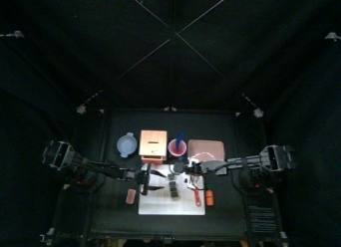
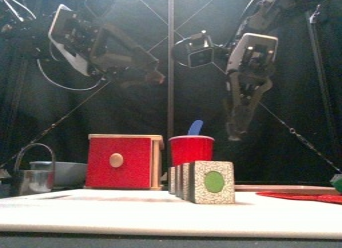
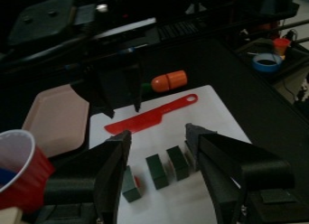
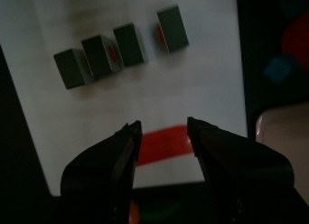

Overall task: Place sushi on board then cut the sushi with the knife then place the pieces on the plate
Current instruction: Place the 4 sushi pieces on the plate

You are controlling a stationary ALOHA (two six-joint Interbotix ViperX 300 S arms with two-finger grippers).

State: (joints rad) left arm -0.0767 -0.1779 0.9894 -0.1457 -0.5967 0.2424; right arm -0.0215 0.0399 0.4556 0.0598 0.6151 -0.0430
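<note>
On the white cutting board (image 4: pixel 72 110), four dark green toy sushi blocks (image 4: pixel 126 44) stand in a row, and a red toy knife (image 3: pixel 151 116) lies beside them. Behind, the red cup (image 2: pixel 191 150) holds a blue toy knife (image 2: pixel 195 126). The flat pink tray (image 3: pixel 54 110) lies beside the board. The left tool (image 3: pixel 157 135) gapes wide above the sushi. The right tool (image 4: pixel 163 126) hangs parted over the red knife, gripping nothing.

In the front view, open air lies over the sushi pieces (image 2: pixel 203 182) at lower centre, with the left claw (image 3: pixel 154 134) and right claw (image 4: pixel 162 125) parted above. Behind them the wooden box (image 2: pixel 124 160) and red cup (image 2: pixel 191 150) close the back. The red knife (image 3: pixel 151 117) lies flat beside the row, apart.
</note>
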